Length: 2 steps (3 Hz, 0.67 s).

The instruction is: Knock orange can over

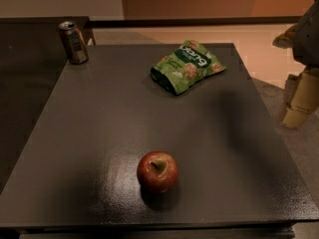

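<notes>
The orange can (74,42) stands upright at the far left corner of the dark table (99,133). It has an orange-brown body and a silver top with a pull-tab. My gripper (298,103) hangs at the right edge of the view, beyond the table's right side and far from the can. It holds nothing that I can see.
A green snack bag (187,65) lies flat at the far middle of the table. A red apple (157,171) sits near the front middle. A second dark surface (25,73) adjoins the table on the left. A pale floor (259,49) lies to the right.
</notes>
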Motion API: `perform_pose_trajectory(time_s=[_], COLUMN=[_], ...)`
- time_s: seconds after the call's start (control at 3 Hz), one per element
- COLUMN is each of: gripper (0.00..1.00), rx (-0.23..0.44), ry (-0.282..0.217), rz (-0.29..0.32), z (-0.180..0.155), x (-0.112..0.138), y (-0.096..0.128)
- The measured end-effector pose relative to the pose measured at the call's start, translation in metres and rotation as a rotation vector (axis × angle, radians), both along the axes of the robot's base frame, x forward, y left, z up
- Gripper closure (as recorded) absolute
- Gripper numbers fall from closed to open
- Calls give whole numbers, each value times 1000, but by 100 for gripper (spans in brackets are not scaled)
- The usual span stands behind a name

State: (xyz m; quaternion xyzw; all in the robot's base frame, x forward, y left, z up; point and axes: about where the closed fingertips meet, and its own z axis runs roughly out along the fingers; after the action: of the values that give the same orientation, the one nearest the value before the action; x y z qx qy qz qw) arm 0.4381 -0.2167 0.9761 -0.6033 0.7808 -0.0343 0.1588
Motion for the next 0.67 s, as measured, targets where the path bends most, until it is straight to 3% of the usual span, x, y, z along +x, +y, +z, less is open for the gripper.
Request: perform_pose_trajectory(time_s=[0.67], gripper=[0], rx=[13], ry=[-8], rz=[-11], z=[2], x=[2], y=[3])
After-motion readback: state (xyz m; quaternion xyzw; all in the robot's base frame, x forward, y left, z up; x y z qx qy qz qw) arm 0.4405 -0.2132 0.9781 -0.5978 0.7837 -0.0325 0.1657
